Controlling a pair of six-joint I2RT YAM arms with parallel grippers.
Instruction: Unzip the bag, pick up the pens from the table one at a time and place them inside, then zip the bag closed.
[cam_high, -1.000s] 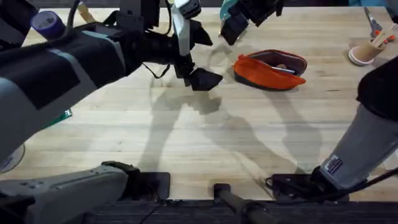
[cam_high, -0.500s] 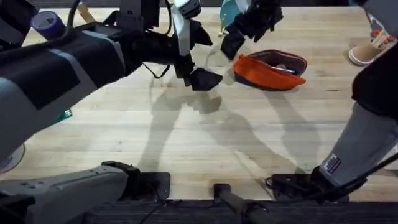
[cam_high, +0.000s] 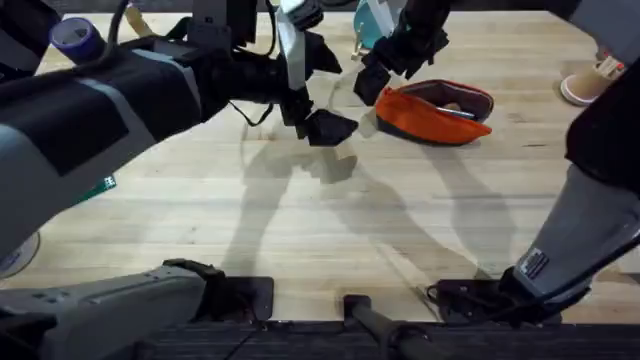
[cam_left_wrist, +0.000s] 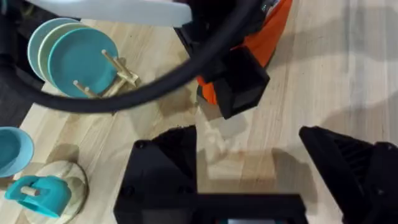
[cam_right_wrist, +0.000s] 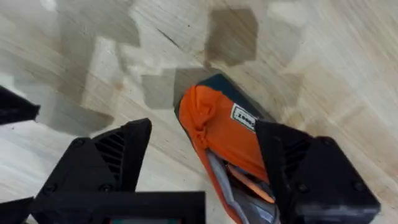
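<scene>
Orange fabric pencil pouch (cam_high: 433, 112) lies open-mouthed on the light wood tabletop (cam_high: 330, 220), pens visible inside. Right gripper (cam_right_wrist: 205, 162) straddles its near end, jaws spread wide, empty — likely positioning for the zipper. Left gripper (cam_left_wrist: 255, 162) hovers just beside, jaws open, holding nothing.

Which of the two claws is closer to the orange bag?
The right claw: its open fingers straddle the end of the orange bag. The left claw hangs open beside it, farther off.
</scene>
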